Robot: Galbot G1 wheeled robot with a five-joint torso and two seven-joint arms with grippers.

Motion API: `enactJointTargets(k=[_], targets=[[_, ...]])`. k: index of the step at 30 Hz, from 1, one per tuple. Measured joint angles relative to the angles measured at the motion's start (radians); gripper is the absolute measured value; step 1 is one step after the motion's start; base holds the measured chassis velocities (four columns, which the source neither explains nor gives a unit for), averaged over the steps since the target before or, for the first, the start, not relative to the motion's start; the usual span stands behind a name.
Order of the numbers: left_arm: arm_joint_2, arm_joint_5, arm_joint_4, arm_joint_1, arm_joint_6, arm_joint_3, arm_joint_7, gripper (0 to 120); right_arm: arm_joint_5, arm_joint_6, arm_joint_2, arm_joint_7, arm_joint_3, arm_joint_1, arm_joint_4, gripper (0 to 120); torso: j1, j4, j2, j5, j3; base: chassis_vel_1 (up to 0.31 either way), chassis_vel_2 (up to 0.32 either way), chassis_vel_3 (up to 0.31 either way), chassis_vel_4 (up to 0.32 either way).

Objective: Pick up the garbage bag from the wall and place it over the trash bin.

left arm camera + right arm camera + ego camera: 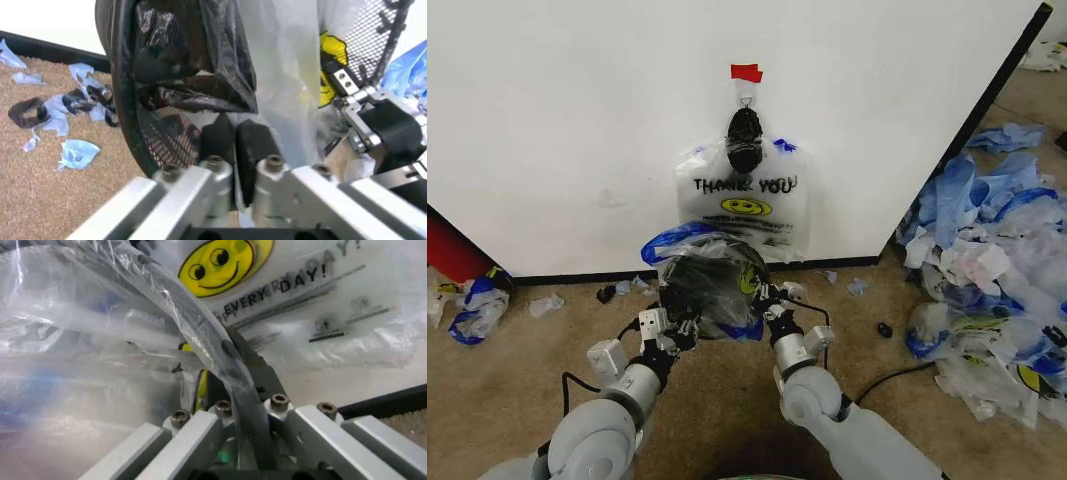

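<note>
The black mesh trash bin (699, 290) is off the floor, tilted toward me in front of the white wall (577, 120). The see-through garbage bag (712, 262) with blue handles is draped over it. My left gripper (665, 318) is shut on the bag film at the bin's left side. My right gripper (772, 300) is shut on the bagged rim at the right. The left wrist view has the left gripper (233, 135) pinching film (287, 75) beside the mesh (160, 135). In the right wrist view the right gripper (230, 370) clamps the film-covered rim (200, 325). A second "THANK YOU" bag (745, 200) hangs below red tape (746, 72).
A big heap of blue-and-white plastic bags (987, 260) covers the floor at the right. A red object (452, 250) and more scraps (477, 305) lie at the left by the wall's black strip. A black cable (897, 375) runs across the carpet beside my right arm.
</note>
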Motion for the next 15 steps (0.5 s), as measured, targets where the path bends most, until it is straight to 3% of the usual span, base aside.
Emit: enactJointTargets(k=[15], targets=[[0.011,-0.009,-0.052,0.036,0.003,-0.032,0.001,0,0.060,-0.018,0.028,0.061,0.028,0.018,-0.021,0,0.000,0.0000,0.000,0.0000,0.000,0.000,0.000,0.000,0.000]])
